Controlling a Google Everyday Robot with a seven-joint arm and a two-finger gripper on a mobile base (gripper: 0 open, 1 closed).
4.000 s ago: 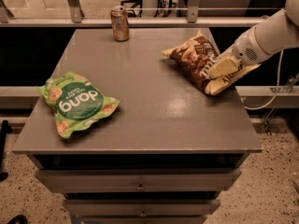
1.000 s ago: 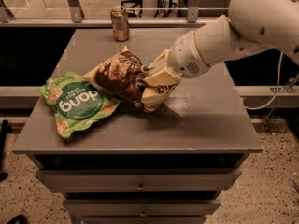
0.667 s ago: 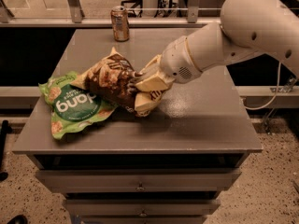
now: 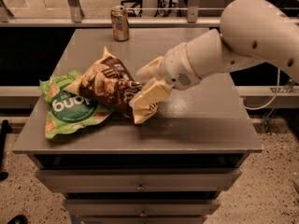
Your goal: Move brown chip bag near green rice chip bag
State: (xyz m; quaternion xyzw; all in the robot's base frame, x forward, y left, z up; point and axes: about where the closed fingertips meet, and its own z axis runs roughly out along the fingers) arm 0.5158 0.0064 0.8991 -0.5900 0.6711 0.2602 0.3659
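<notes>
The claw (image 4: 148, 85) is letting go of the right end of the brown bag (image 4: 110, 85), whose left end overlaps the green bag (image 4: 70, 108) on the bench (image 4: 201, 120). The move looks nearly done; only withdrawing remains.

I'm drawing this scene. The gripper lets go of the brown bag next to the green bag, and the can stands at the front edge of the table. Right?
Not quite: the camera view shows the can at the back edge of the table. The gripper, mid-table, does let go of the brown bag next to the green bag.
</notes>
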